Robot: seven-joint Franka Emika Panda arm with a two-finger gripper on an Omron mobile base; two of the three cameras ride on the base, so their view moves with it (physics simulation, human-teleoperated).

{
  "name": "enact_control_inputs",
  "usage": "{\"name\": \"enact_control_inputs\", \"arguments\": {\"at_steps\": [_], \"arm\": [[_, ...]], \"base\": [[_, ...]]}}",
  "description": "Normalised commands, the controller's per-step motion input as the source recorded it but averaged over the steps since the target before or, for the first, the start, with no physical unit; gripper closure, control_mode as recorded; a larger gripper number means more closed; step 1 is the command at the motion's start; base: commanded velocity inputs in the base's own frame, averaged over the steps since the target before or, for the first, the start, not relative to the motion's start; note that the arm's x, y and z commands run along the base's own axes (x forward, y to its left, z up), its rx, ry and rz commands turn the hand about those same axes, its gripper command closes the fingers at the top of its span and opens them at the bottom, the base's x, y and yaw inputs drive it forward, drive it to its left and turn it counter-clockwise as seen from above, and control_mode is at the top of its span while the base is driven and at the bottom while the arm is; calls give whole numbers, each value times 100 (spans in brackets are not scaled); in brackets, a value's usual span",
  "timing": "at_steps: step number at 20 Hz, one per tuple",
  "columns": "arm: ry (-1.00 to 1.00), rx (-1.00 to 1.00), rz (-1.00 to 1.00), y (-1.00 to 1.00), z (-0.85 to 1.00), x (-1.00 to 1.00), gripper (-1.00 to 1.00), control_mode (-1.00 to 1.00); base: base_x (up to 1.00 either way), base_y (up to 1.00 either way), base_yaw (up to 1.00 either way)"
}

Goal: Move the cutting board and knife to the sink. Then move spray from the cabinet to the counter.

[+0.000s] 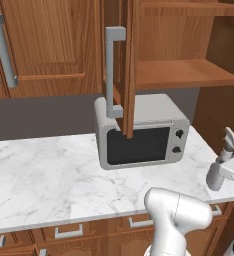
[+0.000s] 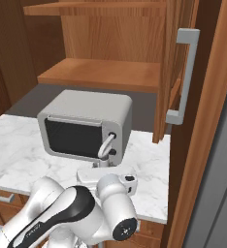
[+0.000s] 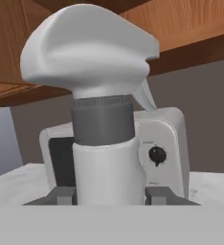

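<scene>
The spray, a white bottle with a white trigger nozzle, stands upright between my fingertips. My gripper is shut on its upper body. In the left base view the spray is over the right end of the marble counter, with the gripper reaching it from the right. I cannot tell whether its base touches the marble. From the right base view the nozzle shows in front of the microwave. The cabinet stands open above, its shelves bare. The cutting board, knife and sink are out of view.
A grey microwave sits on the counter just behind the spray. The open cabinet door with its grey bar handle juts out above the microwave. A wooden side wall bounds the counter's right end. Marble stretches free to the left.
</scene>
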Motion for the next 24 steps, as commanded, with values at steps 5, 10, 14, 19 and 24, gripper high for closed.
{"name": "enact_control_inputs", "arguments": {"at_steps": [5, 10, 14, 19, 24], "arm": [[-9, 0, -2, -17, -13, 37, 100, -100], [-8, 0, 0, -36, -13, 18, 100, -100], [-4, 0, 0, -44, -10, 9, 100, -100], [0, 0, 0, -29, -3, 17, 100, -100], [2, 0, 0, -5, -17, 29, 100, -100]], "base": [[0, 0, 0], [0, 0, 0], [0, 0, 0], [0, 0, 0], [0, 0, 0]]}}
